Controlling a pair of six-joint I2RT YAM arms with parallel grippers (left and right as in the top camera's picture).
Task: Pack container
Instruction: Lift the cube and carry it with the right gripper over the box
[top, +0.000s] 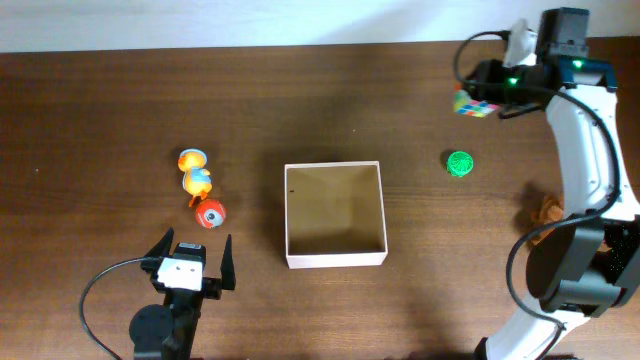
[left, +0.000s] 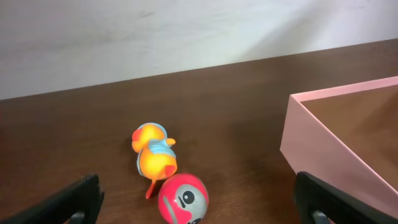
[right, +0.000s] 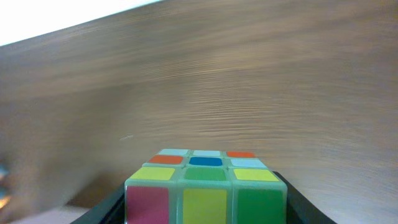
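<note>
The left end effector (top: 194, 250) hung spread wide and empty over the tabletop (top: 90, 120). A duck toy (top: 195, 178) and a red ball (top: 210, 213) lay just ahead of its fingers. The container (top: 336, 260) sat ahead and to its right. The right end effector (top: 482, 99) pinched a puzzle cube (right: 205, 186), well apart from the container.
</note>
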